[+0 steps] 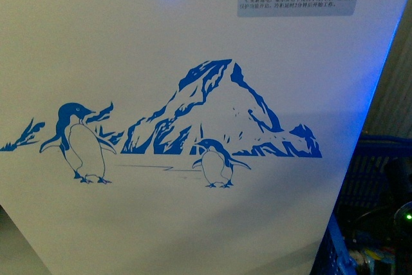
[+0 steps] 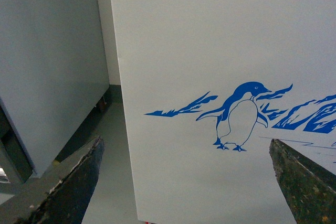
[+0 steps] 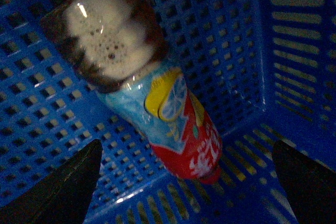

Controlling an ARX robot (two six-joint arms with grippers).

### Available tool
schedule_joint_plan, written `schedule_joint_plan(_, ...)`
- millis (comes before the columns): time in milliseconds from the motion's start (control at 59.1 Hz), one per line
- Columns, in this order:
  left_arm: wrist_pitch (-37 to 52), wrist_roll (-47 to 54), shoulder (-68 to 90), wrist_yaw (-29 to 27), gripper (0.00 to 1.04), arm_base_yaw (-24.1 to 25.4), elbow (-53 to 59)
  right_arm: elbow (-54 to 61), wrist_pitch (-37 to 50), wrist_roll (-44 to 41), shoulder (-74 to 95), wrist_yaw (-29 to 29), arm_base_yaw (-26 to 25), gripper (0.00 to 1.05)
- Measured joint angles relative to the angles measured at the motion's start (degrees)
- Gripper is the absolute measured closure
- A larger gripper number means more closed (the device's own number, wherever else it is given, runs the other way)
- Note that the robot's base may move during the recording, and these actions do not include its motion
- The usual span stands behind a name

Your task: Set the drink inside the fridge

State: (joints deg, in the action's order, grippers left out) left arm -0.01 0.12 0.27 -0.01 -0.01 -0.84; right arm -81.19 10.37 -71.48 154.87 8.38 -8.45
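**Right wrist view.** My right pincer (image 3: 186,145) is spread wide, with a dark finger in each lower corner of the frame, and it holds and touches nothing. Beyond it lies the drink (image 3: 157,103), a clear plastic bottle of dark liquid. It runs from upper left to lower centre, foamy at its upper-left end, with a light blue, yellow and red label. It rests on the bottom of a blue perforated plastic basket (image 3: 273,51).

Judged: well filled, so fairly heavy. It is round and smooth, so it may roll or slip, and its walls yield if squeezed. The best hold is across the labelled middle.

**Left wrist view.** My left pincer (image 2: 186,142) is equally spread and empty. Behind it the white-walled fridge (image 2: 210,35) with its blue penguin decal (image 2: 239,116) fills the right of the frame. A grey cabinet (image 2: 47,51) stands at the left.
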Motion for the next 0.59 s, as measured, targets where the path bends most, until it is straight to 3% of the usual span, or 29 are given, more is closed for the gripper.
schedule_joint_plan(593,0.0,0.0,-0.02,0.0,0.08,0.0,0.0,-27.58,-9.55,3.28,20.22,-0.39,1.01,0.08)
